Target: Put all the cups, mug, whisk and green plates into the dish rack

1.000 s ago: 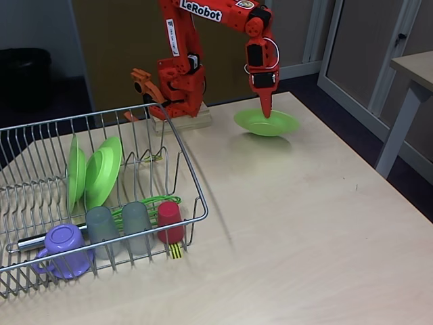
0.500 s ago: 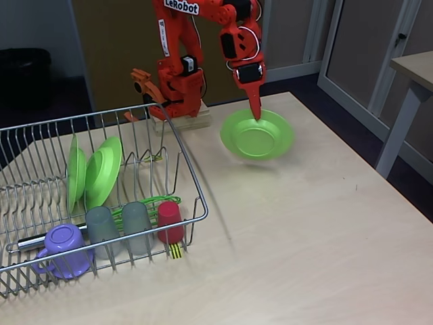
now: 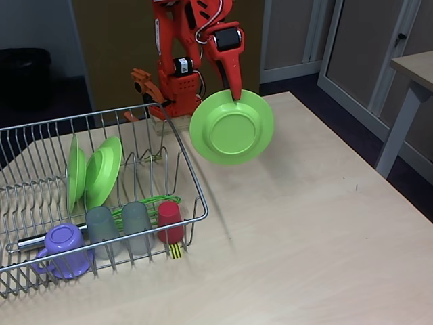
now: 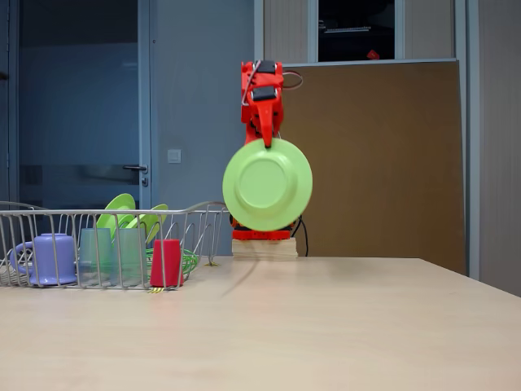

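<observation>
Green plate (image 3: pixel 232 128) now lifted higher, tipped upright vs 0.5 s ago, gripper (image 3: pixel 236 97) clamped on rim, nearer dish rack (image 3: pixel 186 169).

Light wood table (image 3: pixel 304 223): dish rack (image 3: pixel 193 196), arm's wooden base block (image 3: pixel 181 123).

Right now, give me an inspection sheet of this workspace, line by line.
Surface: pale wooden table, bare to the right of the rack.
Job's things: dish rack holds two green plates on edge, purple mug, two grey cups, red cup and green whisk. A third green plate hangs in the air, clear of the table in another fixed view.
Clutter: nothing seen.
Tool: tool shut on the third plate's top rim.
Cables: white wire loop on the arm; dark cable behind the base.
Surroundings: doors, brown panel, second table's corner.
</observation>
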{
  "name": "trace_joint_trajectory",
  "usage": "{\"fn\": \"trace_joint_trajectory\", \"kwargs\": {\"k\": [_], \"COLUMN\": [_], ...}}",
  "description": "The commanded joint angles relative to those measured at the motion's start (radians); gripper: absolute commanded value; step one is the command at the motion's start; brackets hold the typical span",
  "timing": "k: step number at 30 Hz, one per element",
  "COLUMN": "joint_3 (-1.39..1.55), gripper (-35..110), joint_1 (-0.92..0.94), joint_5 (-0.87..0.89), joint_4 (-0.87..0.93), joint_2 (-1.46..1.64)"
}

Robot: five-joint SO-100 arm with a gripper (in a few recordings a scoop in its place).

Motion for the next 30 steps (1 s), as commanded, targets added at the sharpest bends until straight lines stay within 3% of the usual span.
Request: {"fn": "trace_joint_trajectory", "kwargs": {"k": [1,8,17,30], "joint_3": [-0.149,-0.239,0.314,0.776], "gripper": [0,0,0,0], "joint_1": [0.054,0.204,0.43,0.558], "joint_5": [-0.101,-0.224,-0.051,0.021], "joint_4": [0.074,0.08,-0.284,-0.419], "joint_2": [0.043,0.101,0.376,0.696]}}
